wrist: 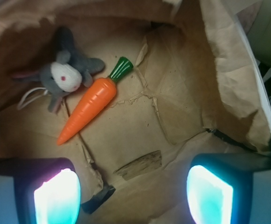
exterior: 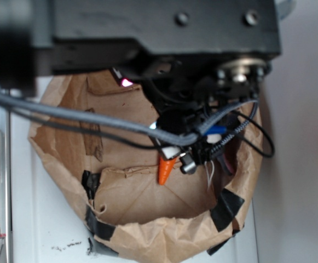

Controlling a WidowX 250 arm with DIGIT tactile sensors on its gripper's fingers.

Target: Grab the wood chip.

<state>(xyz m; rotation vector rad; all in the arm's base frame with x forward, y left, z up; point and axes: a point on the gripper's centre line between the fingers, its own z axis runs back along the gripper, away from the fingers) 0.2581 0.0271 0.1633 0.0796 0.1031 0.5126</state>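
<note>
1. plainly, the biggest risk is the floor itself: the small flat brown wood chip [wrist: 140, 164] lies flush on the creased bottom of the brown paper bag [wrist: 182, 93], so the pincer [wrist: 133, 193] could close over it and pinch only paper, or slide across its thin top.
2. a torn paper flap and a patch of black tape [wrist: 98, 198] sit just beside the chip's left end, near the left pad. a descent slightly off to that side would likely snag the flap or tape instead.
3. the chip lies slanted rather than square between the glowing pads [wrist: 209, 195]; closing as they stand might twist it or flick it away, in my judgement.
4. the orange plastic carrot with a green top [wrist: 92, 106] and the grey and white plush rabbit [wrist: 63, 74] lie farther up the bag floor, apart from the chip, so they look a minor hazard.
5. in the exterior view the black arm's cables hide only part of the chip, and the bag walls stand close around the tool; brushing a wall could shift the bag.
6. the pincer is spread wide and empty, with the chip between and a little ahead of its pads.
7. the chip itself is elongated, bark-like, with dark-streaked grain and a ragged pointed left end, and is shorter than the carrot.
</note>
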